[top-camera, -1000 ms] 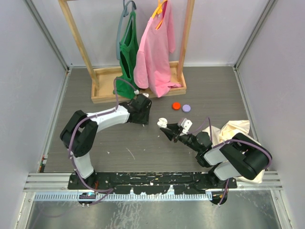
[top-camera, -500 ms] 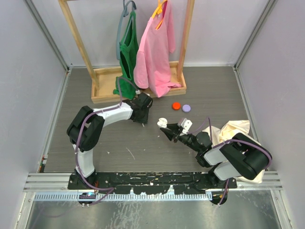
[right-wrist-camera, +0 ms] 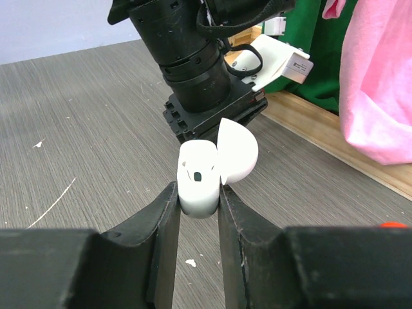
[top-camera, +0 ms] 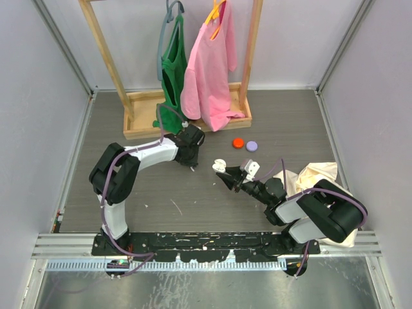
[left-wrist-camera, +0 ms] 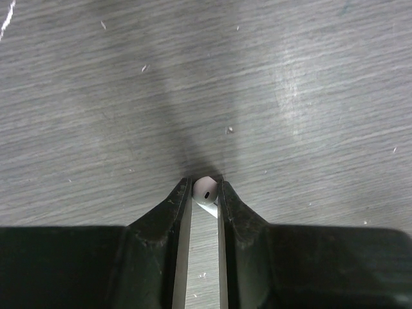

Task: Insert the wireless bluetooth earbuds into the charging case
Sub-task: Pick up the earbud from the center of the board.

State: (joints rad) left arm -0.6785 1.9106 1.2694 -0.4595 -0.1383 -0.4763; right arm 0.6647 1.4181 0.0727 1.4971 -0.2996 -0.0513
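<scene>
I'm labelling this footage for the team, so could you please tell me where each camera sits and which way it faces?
Top external: above and behind the bases, looking down at the table; both arms show.
Left wrist: on the left arm, facing the tabletop; left gripper shut on an earbud.
Right wrist: on the right arm, facing left across the table; right gripper shut on the open charging case.
Shared: top and right wrist both show the case and left arm.

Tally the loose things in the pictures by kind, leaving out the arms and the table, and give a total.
Earbuds: 1, in the left gripper
Charging cases: 1, open, in the right gripper
Round discs: 2, red and lavender
Hanging shirts: 2, green and pink
Wooden racks: 1
Cloths: 1, cream
Total: 8
</scene>
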